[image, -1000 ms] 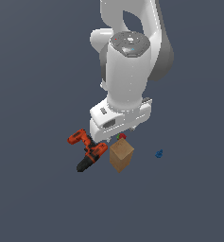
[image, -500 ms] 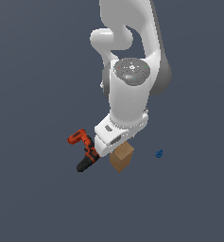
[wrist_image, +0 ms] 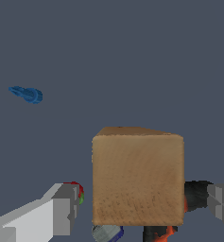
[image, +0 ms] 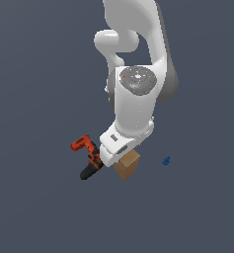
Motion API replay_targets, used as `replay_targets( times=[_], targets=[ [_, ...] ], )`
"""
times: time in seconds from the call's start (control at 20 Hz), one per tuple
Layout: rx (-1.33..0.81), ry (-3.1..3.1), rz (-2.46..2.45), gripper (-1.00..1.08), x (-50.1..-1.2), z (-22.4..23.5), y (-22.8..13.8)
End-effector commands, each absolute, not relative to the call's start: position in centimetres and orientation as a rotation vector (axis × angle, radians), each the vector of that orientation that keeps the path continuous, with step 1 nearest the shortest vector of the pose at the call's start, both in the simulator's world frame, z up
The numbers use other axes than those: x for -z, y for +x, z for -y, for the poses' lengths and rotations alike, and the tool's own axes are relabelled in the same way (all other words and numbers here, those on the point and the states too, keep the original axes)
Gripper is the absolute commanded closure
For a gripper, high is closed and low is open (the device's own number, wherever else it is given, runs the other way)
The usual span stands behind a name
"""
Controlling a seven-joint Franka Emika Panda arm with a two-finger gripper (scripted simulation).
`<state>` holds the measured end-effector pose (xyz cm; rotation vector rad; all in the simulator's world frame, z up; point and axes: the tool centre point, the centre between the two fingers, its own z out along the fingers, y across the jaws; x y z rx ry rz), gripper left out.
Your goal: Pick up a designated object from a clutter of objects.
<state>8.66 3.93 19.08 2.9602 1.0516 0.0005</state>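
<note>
A: From the exterior view, where is the wooden block (image: 127, 165)?

B: On the desk (image: 39, 207), just beside the drill (image: 90, 157), under the arm's white hand. A small blue piece (image: 166, 160) lies apart, toward that view's right. The arm hides the jaws there.

A: And the wrist view?

B: The block (wrist_image: 138, 176) fills the gap of the gripper (wrist_image: 144, 205). The jaws stand open, one finger (wrist_image: 64, 208) on each side, neither clearly touching wood. A red-green bit (wrist_image: 77, 191) and a grey piece (wrist_image: 107, 232) peek out near the block's base.

A: So how should it grasp?

B: I'd judge: stay centred, sink a little, then close evenly on the flat sides, keeping clear of the drill.
</note>
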Motion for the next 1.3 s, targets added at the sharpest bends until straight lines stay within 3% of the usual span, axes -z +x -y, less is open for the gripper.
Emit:
replay_targets(
  times=[0.0,0.65,0.7,1.25],
  targets=[
    [0.001,2.960,-1.052,-0.92,-18.5,-3.9,8.6],
    [0.000,2.958,-1.058,-0.92,-14.3,-3.9,8.7],
    [0.000,2.958,-1.058,1.08,-14.3,-3.9,8.7],
    [0.000,2.958,-1.058,1.08,-14.4,-3.9,8.7]
  ],
)
